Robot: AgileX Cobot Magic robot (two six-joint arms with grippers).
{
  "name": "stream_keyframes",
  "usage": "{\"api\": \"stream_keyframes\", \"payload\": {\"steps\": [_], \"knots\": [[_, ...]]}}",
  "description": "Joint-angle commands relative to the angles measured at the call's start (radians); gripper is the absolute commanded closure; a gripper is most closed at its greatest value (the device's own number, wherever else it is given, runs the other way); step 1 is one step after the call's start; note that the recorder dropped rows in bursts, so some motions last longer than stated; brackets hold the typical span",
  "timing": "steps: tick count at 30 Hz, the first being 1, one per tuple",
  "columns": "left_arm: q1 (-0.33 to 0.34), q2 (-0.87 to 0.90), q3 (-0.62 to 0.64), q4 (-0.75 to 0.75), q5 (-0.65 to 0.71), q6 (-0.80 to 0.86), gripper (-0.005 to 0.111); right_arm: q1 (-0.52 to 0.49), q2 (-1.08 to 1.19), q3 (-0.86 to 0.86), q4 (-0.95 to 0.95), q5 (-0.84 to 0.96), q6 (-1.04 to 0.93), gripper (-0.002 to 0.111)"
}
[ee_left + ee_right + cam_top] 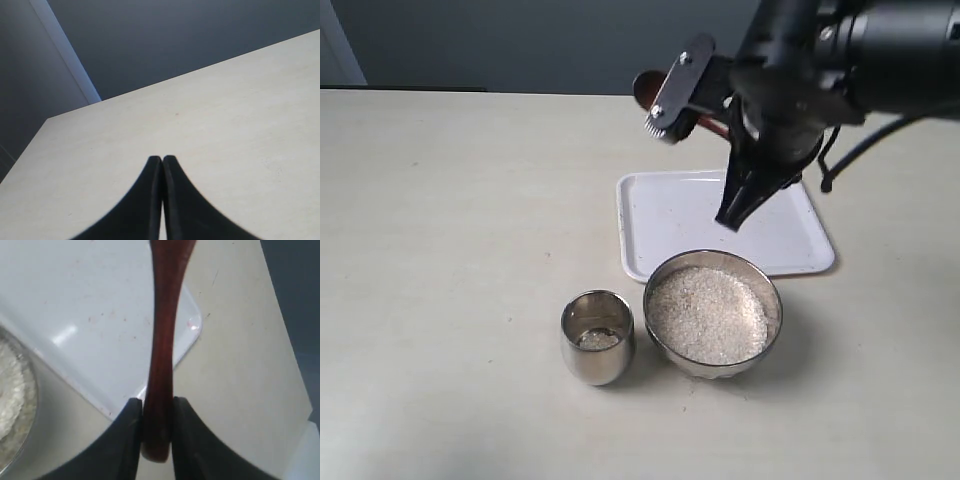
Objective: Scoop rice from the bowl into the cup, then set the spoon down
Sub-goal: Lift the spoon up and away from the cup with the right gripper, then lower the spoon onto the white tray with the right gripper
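My right gripper [156, 412] is shut on the end of the dark reddish-brown wooden spoon's [162, 340] slim handle. The spoon reaches out above the white tray [90, 300]. In the exterior view the spoon's round end [643, 88] peeks out beside the right arm [800, 70], raised over the tray's far side. The steel bowl [775, 300], full of white rice [708, 315], stands in front of the tray. The small steel cup [597, 360] stands left of the bowl with a little rice [598, 340] at its bottom. My left gripper [162, 160] is shut and empty over bare table.
The white tray [670, 215] lies behind the bowl with nothing resting on it. Pale tabletop [450, 250] stretches to the left and front. A dark wall runs along the table's far edge. The left arm is outside the exterior view.
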Motion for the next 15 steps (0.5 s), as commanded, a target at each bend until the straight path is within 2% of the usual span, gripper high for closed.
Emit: {"api": "stream_keyframes", "payload": {"steps": [1, 4, 7, 13, 15], "knots": [[-0.012, -0.005, -0.002, -0.002, -0.012, -0.007, 0.106, -0.153, 0.027, -0.084, 0.226, -0.111, -0.129, 0.109], [-0.012, -0.005, -0.002, -0.002, -0.012, -0.007, 0.106, -0.252, 0.070, -0.157, 0.436, -0.085, -0.245, 0.109], [-0.012, -0.005, -0.002, -0.002, -0.012, -0.007, 0.106, -0.322, 0.147, -0.245, 0.564, 0.051, -0.313, 0.109], [-0.012, -0.005, -0.002, -0.002, -0.012, -0.007, 0.106, -0.352, 0.323, -0.400, 0.566, 0.241, -0.315, 0.109], [-0.012, -0.005, -0.002, -0.002, -0.012, -0.007, 0.106, -0.352, 0.386, -0.458, 0.571, 0.256, -0.319, 0.109]]}}
